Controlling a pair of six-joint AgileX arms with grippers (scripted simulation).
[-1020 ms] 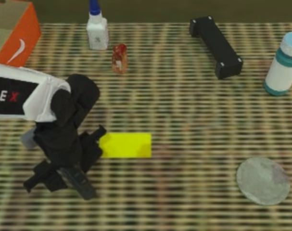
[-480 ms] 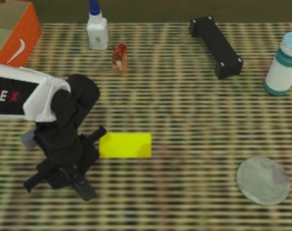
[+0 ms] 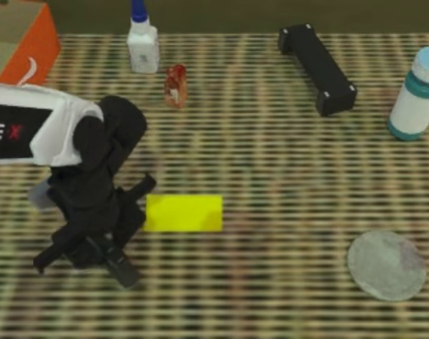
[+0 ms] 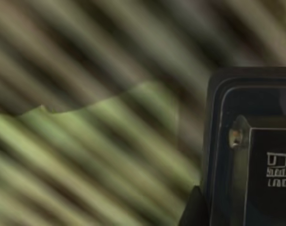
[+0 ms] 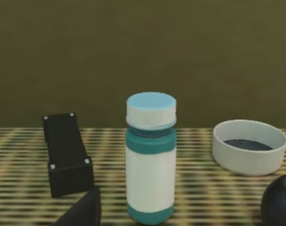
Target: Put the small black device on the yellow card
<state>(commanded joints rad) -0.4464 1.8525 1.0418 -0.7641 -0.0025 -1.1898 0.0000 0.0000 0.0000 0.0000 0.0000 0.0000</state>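
Table: woven mat pattern, tan/olive stripes crossed with dark lines.
Yellow card: plain bright yellow.
Small black device: dark grey-black.
Left gripper: black; arm shell white with black panel, red/white lettering.
Long bar: black, white corner dots.
Bottle: white body, teal bands, pale blue cap.
Glue bottle: white, blue tip.
Box: orange, white swoosh.
Disc: grey.
Small item: red-orange.
Bowl: white, dark inside.
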